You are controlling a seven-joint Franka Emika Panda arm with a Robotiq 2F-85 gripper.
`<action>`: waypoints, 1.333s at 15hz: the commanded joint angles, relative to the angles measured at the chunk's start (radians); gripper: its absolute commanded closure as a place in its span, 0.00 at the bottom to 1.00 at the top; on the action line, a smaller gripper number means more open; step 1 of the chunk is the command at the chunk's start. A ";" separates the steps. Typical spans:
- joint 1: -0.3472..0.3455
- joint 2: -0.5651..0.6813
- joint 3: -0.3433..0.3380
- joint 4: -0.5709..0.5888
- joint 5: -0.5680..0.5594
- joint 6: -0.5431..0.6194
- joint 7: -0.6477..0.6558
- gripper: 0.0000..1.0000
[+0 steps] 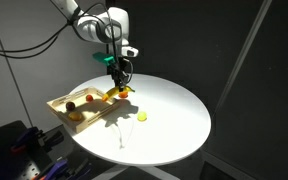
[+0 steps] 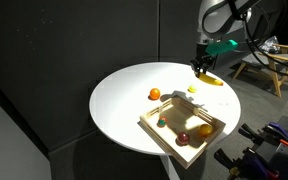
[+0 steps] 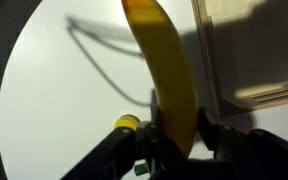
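Beside the gripped banana (image 3: pixel 164 80), a wooden tray (image 3: pixel 249 55) (yellow fruit (image 1: pixel 142 117) near)

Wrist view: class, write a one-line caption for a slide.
The hand grips a yellow banana over the round white table, beside the wooden tray.

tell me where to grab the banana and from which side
Grip it across its narrow width, coming from above. It is long and curved, so the jaws span it only crosswise. The gripper is shut on the banana that way, but near one end, and most of its length sticks out ahead in the wrist view. A hold nearer the middle would probably balance better.
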 commanded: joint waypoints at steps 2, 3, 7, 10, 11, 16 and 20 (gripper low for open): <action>-0.016 0.076 -0.009 0.065 0.026 0.001 -0.031 0.84; -0.018 0.091 -0.010 0.072 0.025 0.007 -0.035 0.84; -0.026 0.141 -0.013 0.086 0.027 0.047 -0.063 0.84; -0.028 0.169 -0.008 0.081 0.026 0.092 -0.111 0.84; -0.029 0.177 -0.005 0.077 0.026 0.106 -0.131 0.84; -0.036 0.208 0.005 0.069 0.036 0.144 -0.216 0.84; -0.044 0.228 0.009 0.066 0.048 0.148 -0.276 0.84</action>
